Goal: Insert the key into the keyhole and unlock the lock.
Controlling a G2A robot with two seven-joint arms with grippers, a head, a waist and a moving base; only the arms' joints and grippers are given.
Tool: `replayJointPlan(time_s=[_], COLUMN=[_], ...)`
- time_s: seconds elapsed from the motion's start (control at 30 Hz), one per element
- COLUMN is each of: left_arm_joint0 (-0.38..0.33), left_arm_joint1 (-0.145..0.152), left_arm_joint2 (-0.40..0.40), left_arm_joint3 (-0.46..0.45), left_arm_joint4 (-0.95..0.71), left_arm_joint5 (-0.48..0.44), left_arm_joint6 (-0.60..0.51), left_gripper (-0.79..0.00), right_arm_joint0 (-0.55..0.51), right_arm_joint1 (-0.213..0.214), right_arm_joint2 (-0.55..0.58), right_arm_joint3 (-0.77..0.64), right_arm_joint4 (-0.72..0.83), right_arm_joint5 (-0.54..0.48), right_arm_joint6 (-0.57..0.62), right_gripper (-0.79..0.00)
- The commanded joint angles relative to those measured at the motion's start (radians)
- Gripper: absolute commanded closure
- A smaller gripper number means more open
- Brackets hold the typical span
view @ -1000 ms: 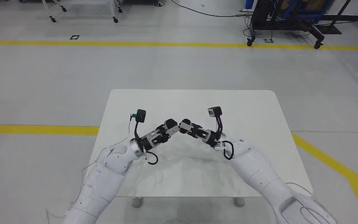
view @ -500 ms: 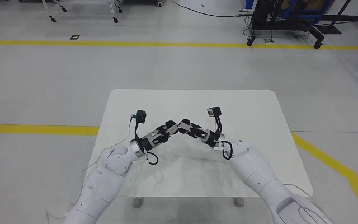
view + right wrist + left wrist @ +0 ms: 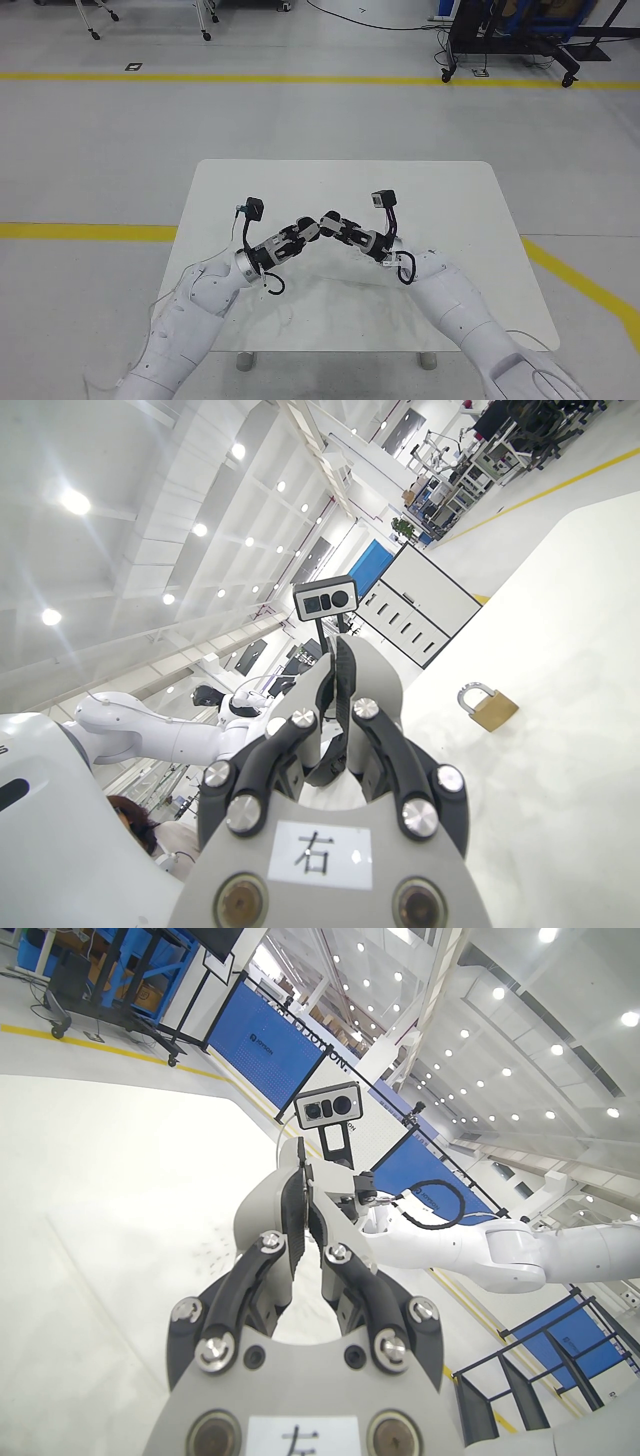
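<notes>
Both arms are pulled in over the middle of the white table (image 3: 450,200), forearms angled toward each other. The left gripper (image 3: 305,229) and right gripper (image 3: 331,222) sit tip to tip, just beside one another; from above I can't tell if they touch.

Left gripper (image 3: 302,1163): fingers closed, ribbed black pads (image 3: 294,1208) converging to a pinch at the tips. Can't tell whether anything is clamped between them. Straight past its tips is the right arm (image 3: 450,1243), with that arm's wrist camera (image 3: 328,1106) facing back.

Right gripper (image 3: 336,656): fingers also closed, pads (image 3: 345,695) pressed together at the tips. Same caveat, I can't make out any held object. The left arm's wrist camera (image 3: 325,601) sits just beyond its tips.

Padlock (image 3: 487,707): brass body, silver shackle, lying on the table (image 3: 575,640) off to the side of the right gripper – apart from it, neither gripper touching it. Both shackle legs run to the body; can't tell if it's latched. The keyhole isn't discernible.

Key – can't pick it out; if it's in one of the pinches, the fingers hide it.

A yellow floor line (image 3: 300,77) runs past the table's far side.
</notes>
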Motion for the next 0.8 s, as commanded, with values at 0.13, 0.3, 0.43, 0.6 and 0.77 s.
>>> replayJointPlan(time_s=[0.13,0.3,0.43,0.6,0.77], left_arm_joint0=[-0.001,0.005,0.007,0.007,0.009], left_arm_joint1=[0.003,0.009,0.01,0.01,0.01], left_arm_joint2=[-0.005,-0.037,-0.043,-0.043,-0.041], left_arm_joint3=[-0.005,-0.028,-0.034,-0.034,-0.039], left_arm_joint4=[0.007,0.033,0.048,0.048,0.054], left_arm_joint5=[0.0,-0.006,-0.003,-0.003,0.006], left_arm_joint6=[-0.008,0.027,0.034,0.034,0.033], left_gripper=[0.0,0.0,0.0,0.0,0.0], right_arm_joint0=[-0.002,-0.002,-0.002,-0.002,-0.002], right_arm_joint1=[-0.002,-0.002,-0.002,-0.002,-0.002], right_arm_joint2=[0.014,0.014,0.014,0.014,0.014], right_arm_joint3=[0.0,0.0,0.0,0.0,0.0], right_arm_joint4=[-0.018,-0.018,-0.018,-0.018,-0.018], right_arm_joint5=[0.0,0.0,0.0,0.0,0.0], right_arm_joint6=[-0.006,-0.006,-0.006,-0.006,-0.006], right_gripper=[-0.785,-0.785,-0.785,-0.785,-0.785])
